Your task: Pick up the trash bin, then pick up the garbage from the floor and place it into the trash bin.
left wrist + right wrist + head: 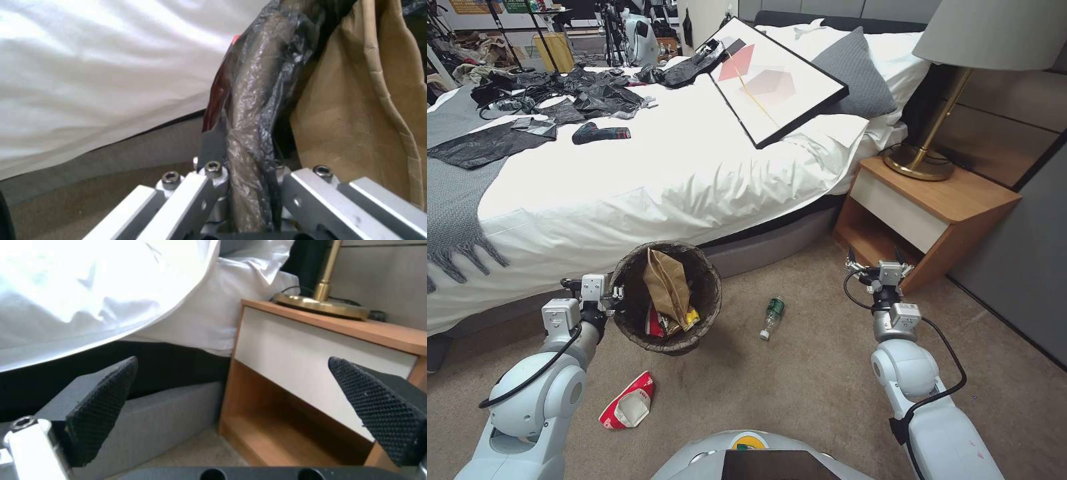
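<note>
The red-and-white packet (628,402) lies on the floor (800,380), nearer the robot than either set of fingers. The left gripper (616,293) pinches the bagged rim (256,110) of the trash bin (666,297), held tilted off the carpet; that thin, slippery hold could slide, and the tilt could spill the brown paper bag (666,285). The right gripper (878,265) hangs empty, fingers (100,406) spread, beside the nightstand (924,213). The green-labelled bottle (772,317) lies between both grippers and may roll if nudged.
</note>
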Controlling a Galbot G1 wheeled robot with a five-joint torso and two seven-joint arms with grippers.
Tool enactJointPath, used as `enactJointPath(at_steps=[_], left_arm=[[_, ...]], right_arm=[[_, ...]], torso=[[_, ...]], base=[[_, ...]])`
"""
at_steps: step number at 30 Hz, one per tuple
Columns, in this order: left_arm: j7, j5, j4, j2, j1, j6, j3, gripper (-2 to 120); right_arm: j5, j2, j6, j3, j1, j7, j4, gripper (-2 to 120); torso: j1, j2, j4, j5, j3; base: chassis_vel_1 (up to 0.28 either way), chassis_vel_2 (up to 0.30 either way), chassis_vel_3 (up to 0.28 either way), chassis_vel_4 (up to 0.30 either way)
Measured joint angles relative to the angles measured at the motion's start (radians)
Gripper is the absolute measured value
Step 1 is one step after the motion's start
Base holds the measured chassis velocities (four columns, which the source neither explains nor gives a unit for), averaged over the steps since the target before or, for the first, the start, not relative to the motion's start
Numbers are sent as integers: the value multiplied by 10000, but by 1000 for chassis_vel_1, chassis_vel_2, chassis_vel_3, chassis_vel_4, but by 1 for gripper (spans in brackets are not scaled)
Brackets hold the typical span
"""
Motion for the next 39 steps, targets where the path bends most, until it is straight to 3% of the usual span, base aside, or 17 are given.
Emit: enactJointPath(at_steps=[11, 14, 18, 22, 26, 31, 39], left_arm=[[-10, -41, -7, 5, 32, 0, 8, 0], [-13, -41, -7, 12, 12, 0, 25, 0], [-18, -20, -10, 1, -11, 0, 93, 0], [-15, 66, -9, -35, 18, 0, 103, 0], [-9, 114, -10, -66, 56, 0, 36, 0], [4, 131, -34, -98, 94, 0, 20, 0], [44, 152, -371, -6, 176, 0, -33, 0]], right_arm=[[262, 6, -260, -93, -298, 219, 634, 100], [1325, -290, -1162, -424, -268, 680, 1368, 100], [3252, -1374, -2550, -1166, 604, 1528, 1727, 100], [4991, -2605, -3873, -2274, 2427, 2432, 1156, 100], [6767, -2980, -4822, -3234, 3843, 2983, 390, 100], [8196, -2864, -5310, -4255, 5070, 3626, -656, 100], [8366, -2301, -5378, -4935, 5548, 3856, -1882, 100]], torso=[[0, 0, 1, 1, 0], [0, 0, -1, 0, -1], [-1, 0, 4, -1, 0], [0, 0, 9, -1, 0], [1, -1, 5, 2, 1], [1, -1, 3, 0, 2], [1, -1, 4, 1, 0]], base=[[0, 0, 0, 0], [0, 0, 0, 0], [0, 0, 0, 0], [0, 0, 0, 0], [0, 0, 0, 0], [0, 0, 0, 0], [0, 0, 0, 0]])
